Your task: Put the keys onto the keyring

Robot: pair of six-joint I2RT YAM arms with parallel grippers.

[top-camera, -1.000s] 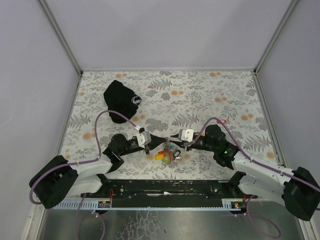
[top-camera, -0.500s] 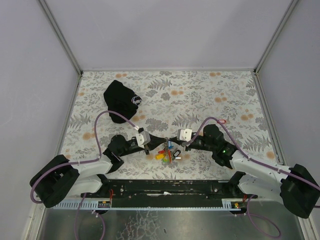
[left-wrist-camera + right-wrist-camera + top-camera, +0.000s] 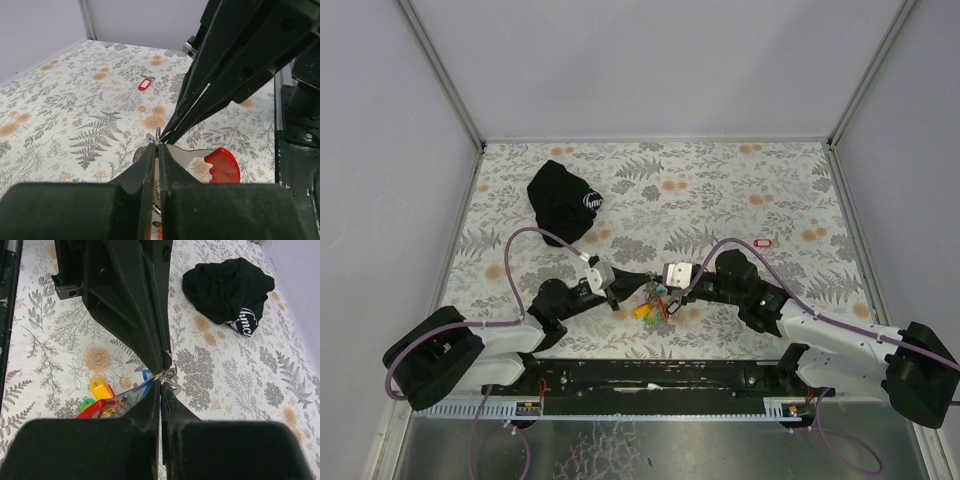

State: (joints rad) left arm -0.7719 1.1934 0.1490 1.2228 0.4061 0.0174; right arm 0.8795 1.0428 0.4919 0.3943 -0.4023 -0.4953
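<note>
Found floral-print table (image 3: 720,180) with crumpled black cloth pouch bearing white logo (image 3: 563,200) at far left. Caught left gripper (image 3: 156,147) and right gripper (image 3: 161,387) tip to tip near front edge, above bunch of tiny keys with coloured plastic tags (image 3: 653,308), each pinching thin metal keyring (image 3: 171,373). Spotted lone red oblong tag (image 3: 763,242) well apart, rightward.

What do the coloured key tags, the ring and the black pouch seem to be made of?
The key tags look like plastic: glossy, solid bright colours, smooth rounded edges. The ring is apparently metal, a thin silvery wire that glints. The black pouch looks like cloth: matte, slumped in soft folds, with a white printed logo.
</note>
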